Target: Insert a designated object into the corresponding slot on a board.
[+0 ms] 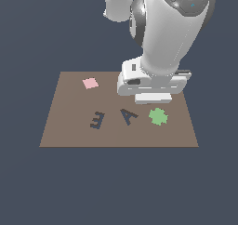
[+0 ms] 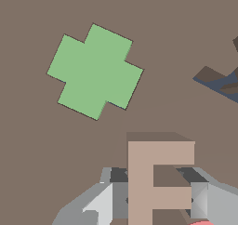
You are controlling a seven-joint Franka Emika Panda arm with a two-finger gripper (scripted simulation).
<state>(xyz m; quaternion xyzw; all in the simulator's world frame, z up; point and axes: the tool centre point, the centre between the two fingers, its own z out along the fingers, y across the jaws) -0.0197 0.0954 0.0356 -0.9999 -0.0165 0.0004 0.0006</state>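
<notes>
You are pinching the tan E [image 2: 158, 182] in the gripper [image 2: 155, 194]; the E-shaped slot [image 1: 97, 120] is lying toward eight o'clock in the exterior view.

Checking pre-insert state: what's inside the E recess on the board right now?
In the exterior view the E-shaped slot shows only its dark floor, nothing in it. The tan E block sits between the gripper fingers, over the board near the green cross.

Simulated render: brown board [image 1: 69, 126], featureless grey void.
</notes>
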